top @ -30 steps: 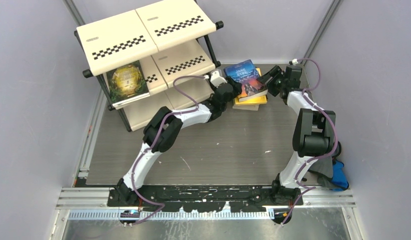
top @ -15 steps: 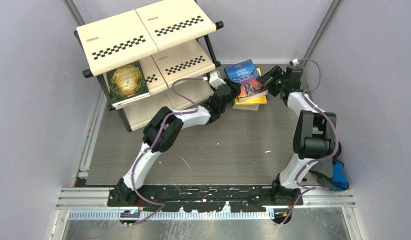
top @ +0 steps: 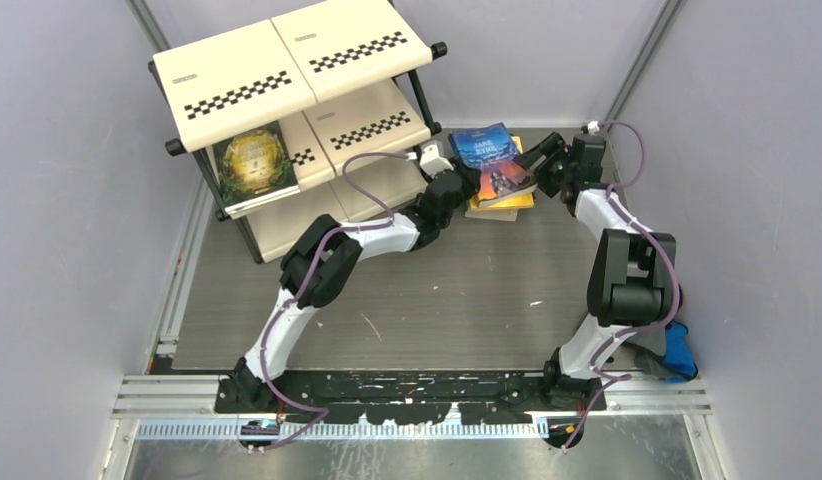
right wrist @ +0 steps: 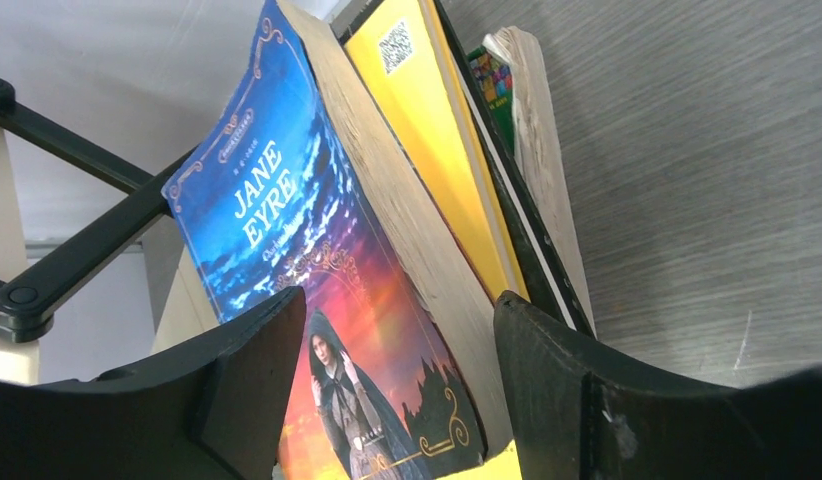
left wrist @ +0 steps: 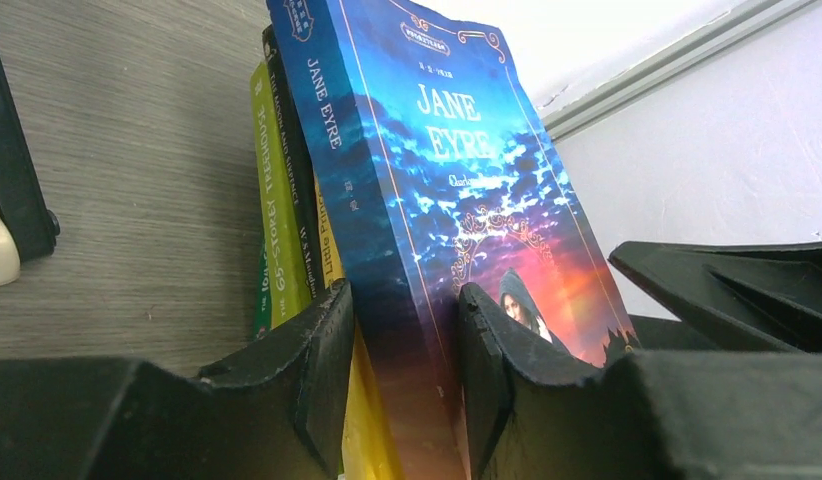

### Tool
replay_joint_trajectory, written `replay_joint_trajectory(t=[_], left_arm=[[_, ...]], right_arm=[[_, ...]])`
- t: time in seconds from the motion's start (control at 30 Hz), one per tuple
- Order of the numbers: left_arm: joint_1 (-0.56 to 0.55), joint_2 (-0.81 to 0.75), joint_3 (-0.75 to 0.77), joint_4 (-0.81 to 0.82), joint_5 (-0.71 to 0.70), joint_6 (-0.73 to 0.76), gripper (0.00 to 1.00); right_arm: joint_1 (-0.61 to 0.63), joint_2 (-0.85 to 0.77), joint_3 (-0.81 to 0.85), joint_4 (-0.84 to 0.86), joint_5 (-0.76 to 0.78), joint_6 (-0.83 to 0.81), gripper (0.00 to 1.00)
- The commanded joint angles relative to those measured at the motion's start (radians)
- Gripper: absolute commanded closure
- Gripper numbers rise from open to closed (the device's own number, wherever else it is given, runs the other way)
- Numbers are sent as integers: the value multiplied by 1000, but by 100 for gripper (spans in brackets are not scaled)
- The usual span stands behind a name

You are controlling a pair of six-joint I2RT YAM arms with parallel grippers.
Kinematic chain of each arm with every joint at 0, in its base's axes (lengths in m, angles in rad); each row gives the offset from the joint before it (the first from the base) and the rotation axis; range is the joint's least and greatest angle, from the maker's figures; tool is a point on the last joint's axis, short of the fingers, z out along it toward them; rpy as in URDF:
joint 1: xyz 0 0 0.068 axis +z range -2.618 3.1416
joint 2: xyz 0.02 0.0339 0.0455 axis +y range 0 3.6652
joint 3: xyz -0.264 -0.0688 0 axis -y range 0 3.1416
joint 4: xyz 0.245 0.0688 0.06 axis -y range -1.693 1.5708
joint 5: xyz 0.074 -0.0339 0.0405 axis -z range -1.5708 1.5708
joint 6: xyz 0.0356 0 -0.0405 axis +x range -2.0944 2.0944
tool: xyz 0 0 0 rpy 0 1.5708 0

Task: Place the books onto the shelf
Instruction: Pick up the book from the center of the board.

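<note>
Top external view first: the blue book sits on the stack at the far side of the counter, just right of the shelf. It is tipped up off the books beneath, not lying flat. Its long axis runs far-to-near, title end toward the back wall, cover up, spine facing the shelf side.

On left wrist we see the left pincer at that spine edge, one finger under the book and one on the cover, both snug against it. It looks clamped on the book, as far as we can tell. Right wrist shows the right pincer straddling the page-edge side, fingers standing wider apart than the book is thick, so no grip there.

One green-and-gold book lies on the shelf's middle tier. We judge this to be the pick of the next book. Next, we reckon, the left arm must let go of it as the right pincer takes hold. The right arm needs to close in without knocking the stack.
</note>
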Motion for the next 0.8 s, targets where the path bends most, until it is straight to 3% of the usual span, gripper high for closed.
replay_joint_trajectory(t=[0.0, 0.77], left_arm=[[-15, -89, 0, 47, -24, 68, 69], [-50, -211, -177, 76, -79, 70, 69]], right_arm=[[6, -87, -33, 33, 61, 16, 26], [8, -327, -279, 45, 235, 95, 22]])
